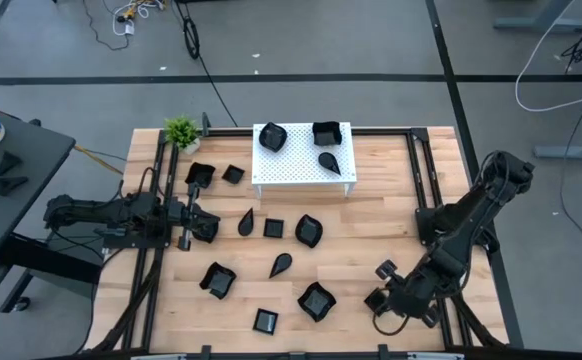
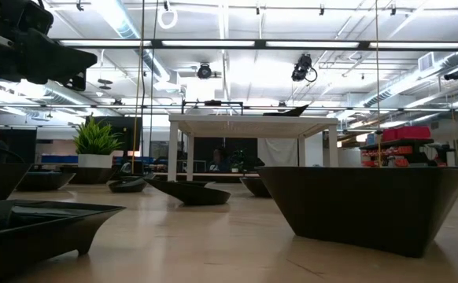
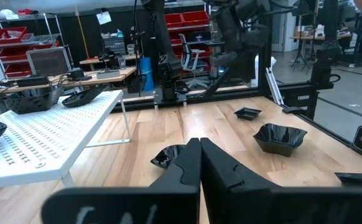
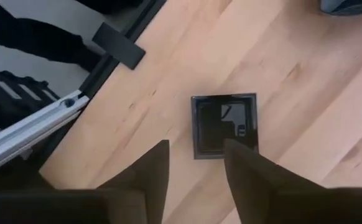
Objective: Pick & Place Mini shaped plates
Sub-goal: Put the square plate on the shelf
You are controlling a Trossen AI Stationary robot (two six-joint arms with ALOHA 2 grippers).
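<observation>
Wooden table (image 4: 293,74) bears a square plate (image 4: 224,126) just beyond the right end effector (image 4: 195,163); fingers parted, empty.

A pale wooden surface (image 1: 371,240), bordered by dark rails, is seen from above. A white perforated stand (image 1: 296,165) is set at the far middle, and three black dishes are carried on it: a wavy one (image 1: 271,137), a square one (image 1: 326,133) and a teardrop one (image 1: 328,160). A small green potted plant (image 1: 181,131) is placed at the far left corner. Directly on the wood, mini shaped plates are scattered: two near the plant (image 1: 200,174) (image 1: 233,174), a row at the middle (image 1: 246,222) (image 1: 273,228) (image 1: 309,231), a leaf-shaped one (image 1: 281,264), and three nearer the front (image 1: 217,280) (image 1: 316,300) (image 1: 265,321).
</observation>
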